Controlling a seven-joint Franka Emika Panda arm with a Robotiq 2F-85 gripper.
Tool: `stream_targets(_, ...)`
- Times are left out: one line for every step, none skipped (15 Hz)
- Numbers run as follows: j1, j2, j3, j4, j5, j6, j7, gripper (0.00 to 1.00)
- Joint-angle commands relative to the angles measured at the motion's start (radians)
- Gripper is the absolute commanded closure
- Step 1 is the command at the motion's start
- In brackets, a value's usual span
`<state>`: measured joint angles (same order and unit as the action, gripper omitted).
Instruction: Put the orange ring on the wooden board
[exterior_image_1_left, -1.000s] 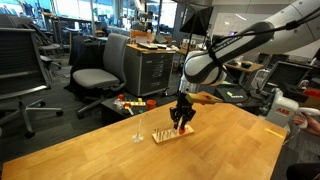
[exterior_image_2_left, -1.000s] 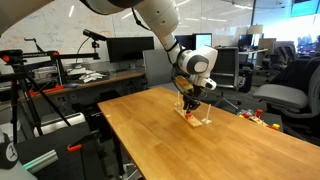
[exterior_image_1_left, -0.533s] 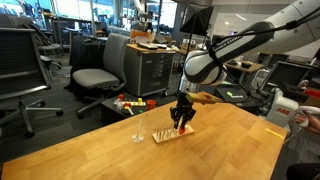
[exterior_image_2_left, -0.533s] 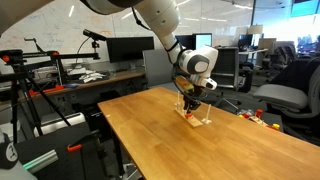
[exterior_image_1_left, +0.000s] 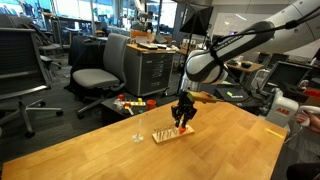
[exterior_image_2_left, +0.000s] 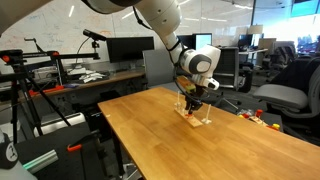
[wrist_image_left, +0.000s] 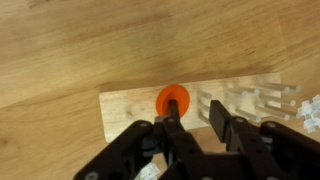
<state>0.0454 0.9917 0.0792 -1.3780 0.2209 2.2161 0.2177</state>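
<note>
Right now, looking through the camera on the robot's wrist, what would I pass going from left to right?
Bare tabletop, orange ring, thin clear pegs, whitish object at the right edge. The wooden board spans ring and pegs.

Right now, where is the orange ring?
In the wrist view, the ring shows over the board, left of the pegs and just ahead of the gripper.

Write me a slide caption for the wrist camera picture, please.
Seen from the wrist, the pincer hovers at the orange ring against the wooden board, near its thin pegs.
</note>
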Motion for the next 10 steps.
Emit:
stream_targets(-0.021, -0.043, 0.01, -0.044, 0.026, 0.0, -0.02, 0.86)
stream_targets(-0.025, -0.043, 0.01, -0.045, 0.027, 0.001, -0.021, 0.86)
stream_targets(-0.028, -0.043, 0.011, -0.046, 0.028, 0.0, -0.021, 0.86)
stream_targets(-0.031, -0.043, 0.011, -0.046, 0.029, 0.0, -0.022, 0.86)
stream_targets(-0.033, -0.043, 0.011, -0.047, 0.03, 0.001, -0.022, 0.86)
stream_targets(-0.035, -0.043, 0.012, -0.047, 0.033, 0.001, -0.022, 0.86)
stream_targets(-0.037, -0.043, 0.012, -0.047, 0.034, 0.001, -0.022, 0.86)
stream_targets(-0.039, -0.043, 0.012, -0.048, 0.035, 0.001, -0.022, 0.86)
stream_targets(-0.039, -0.044, 0.011, -0.049, 0.036, 0.002, -0.021, 0.86)
stream_targets(-0.04, -0.044, 0.012, -0.05, 0.036, 0.001, -0.021, 0.86)
